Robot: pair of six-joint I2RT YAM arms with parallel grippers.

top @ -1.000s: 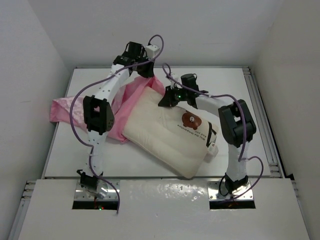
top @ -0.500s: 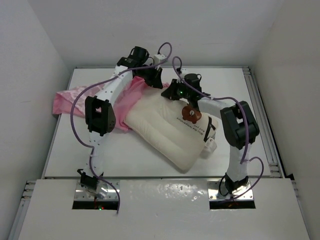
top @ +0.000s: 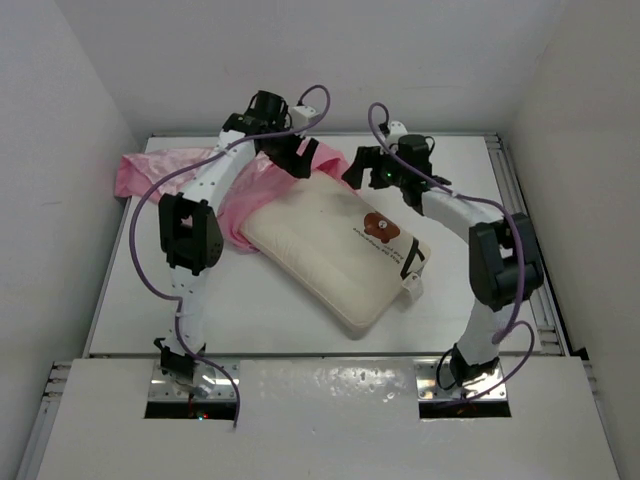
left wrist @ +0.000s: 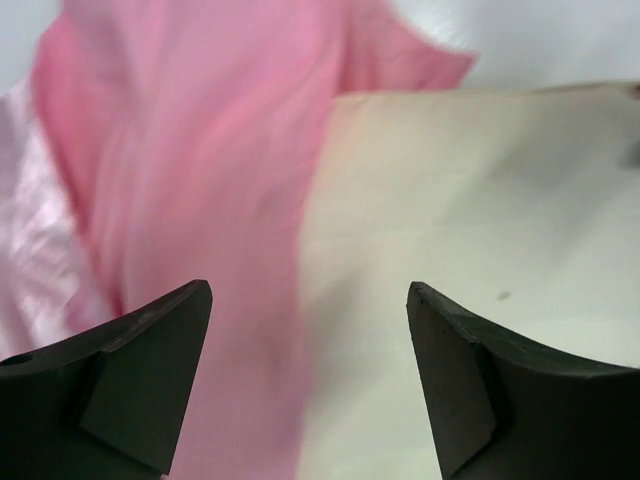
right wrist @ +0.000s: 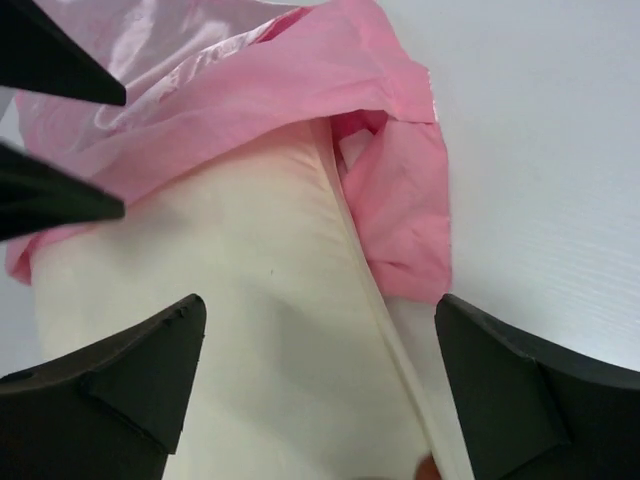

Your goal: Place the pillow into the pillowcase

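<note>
The cream pillow (top: 330,250) lies slantwise on the table, its bear print (top: 378,226) facing up and its white tag (top: 410,290) at the near right end. The pink satin pillowcase (top: 170,165) is bunched at the back left and covers only the pillow's far corner. My left gripper (top: 305,160) hovers open over the case's edge, where the pillowcase (left wrist: 200,150) meets the pillow (left wrist: 480,180). My right gripper (top: 358,165) is open above the pillow (right wrist: 250,300) beside the case's hem (right wrist: 400,200). Nothing sits between the jaws of either gripper (left wrist: 308,290) (right wrist: 318,300).
The white table (top: 500,180) is closed in by white walls on the left, back and right. A metal rail (top: 525,230) runs along its right edge. A white ledge (top: 320,400) holds the arm bases at the front. The left fingers (right wrist: 60,60) show in the right wrist view.
Both grippers have opened and let go of the pillowcase. The right arm moved toward the back, and the pillow and pink fabric shifted back a little.
</note>
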